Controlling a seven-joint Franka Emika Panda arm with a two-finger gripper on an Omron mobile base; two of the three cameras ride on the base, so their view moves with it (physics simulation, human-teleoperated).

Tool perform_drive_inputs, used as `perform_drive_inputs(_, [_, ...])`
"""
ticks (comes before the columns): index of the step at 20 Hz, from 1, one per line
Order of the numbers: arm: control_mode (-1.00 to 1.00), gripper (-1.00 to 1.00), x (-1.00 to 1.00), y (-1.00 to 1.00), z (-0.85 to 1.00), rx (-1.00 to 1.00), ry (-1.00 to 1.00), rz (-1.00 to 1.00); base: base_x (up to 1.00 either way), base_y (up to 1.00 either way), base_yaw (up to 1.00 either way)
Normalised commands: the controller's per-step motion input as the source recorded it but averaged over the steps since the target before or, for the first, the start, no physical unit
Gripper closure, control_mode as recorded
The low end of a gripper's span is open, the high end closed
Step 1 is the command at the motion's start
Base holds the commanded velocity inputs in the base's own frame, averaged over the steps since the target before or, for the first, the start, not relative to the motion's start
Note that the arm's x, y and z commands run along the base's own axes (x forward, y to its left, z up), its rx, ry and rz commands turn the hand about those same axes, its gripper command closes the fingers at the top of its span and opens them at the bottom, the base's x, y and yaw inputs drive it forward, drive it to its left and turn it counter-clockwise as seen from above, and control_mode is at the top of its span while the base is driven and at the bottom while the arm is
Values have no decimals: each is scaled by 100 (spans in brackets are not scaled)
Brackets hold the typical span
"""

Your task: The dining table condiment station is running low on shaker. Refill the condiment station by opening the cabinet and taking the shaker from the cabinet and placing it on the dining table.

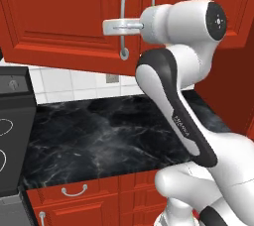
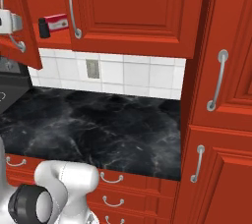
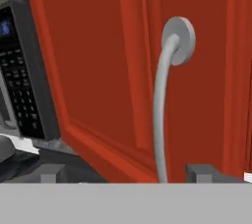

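The cabinet (image 1: 64, 17) is a red wall unit above the worktop, and its left door (image 2: 24, 46) stands swung out a little. That door's silver bar handle (image 1: 123, 22) rises between the fingertips of my gripper (image 1: 113, 27), which is open and not clamped on it. In the hand view the handle (image 3: 161, 105) sits nearer the right fingertip (image 3: 202, 171) of the gripper (image 3: 127, 171). Through the gap beside the door, a black shaker in front of a red box shows inside the cabinet. The dining table is out of view.
A black marble worktop (image 1: 109, 131) backed by white tiles (image 2: 133, 75) runs below the cabinet. A black stove (image 1: 12, 136) stands at its left and red drawers (image 2: 118, 188) sit underneath. A tall red cabinet (image 2: 221, 95) closes the right side. A black keypad panel (image 3: 22, 70) is left of the door.
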Motion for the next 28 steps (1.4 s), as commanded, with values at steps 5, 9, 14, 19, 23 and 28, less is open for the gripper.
perform_drive_inputs(5, [-100, -100, -59, -36, 2, 21, 0, -2, 0, 0, 0])
perform_drive_inputs(9, [-100, -100, -8, -75, 0, 46, 7, -21, 0, 0, 0])
perform_drive_inputs(14, [-100, -100, -3, -76, 0, 51, 9, -23, 0, 0, 0])
perform_drive_inputs(19, [-100, -100, 0, -56, 0, 43, 19, -8, 0, 0, 0])
perform_drive_inputs(23, [-100, -100, 0, -49, 0, 38, 25, 0, 0, 0, 0])
perform_drive_inputs(28, [-100, -100, 0, -28, 0, 28, 26, 3, 0, 0, 0])
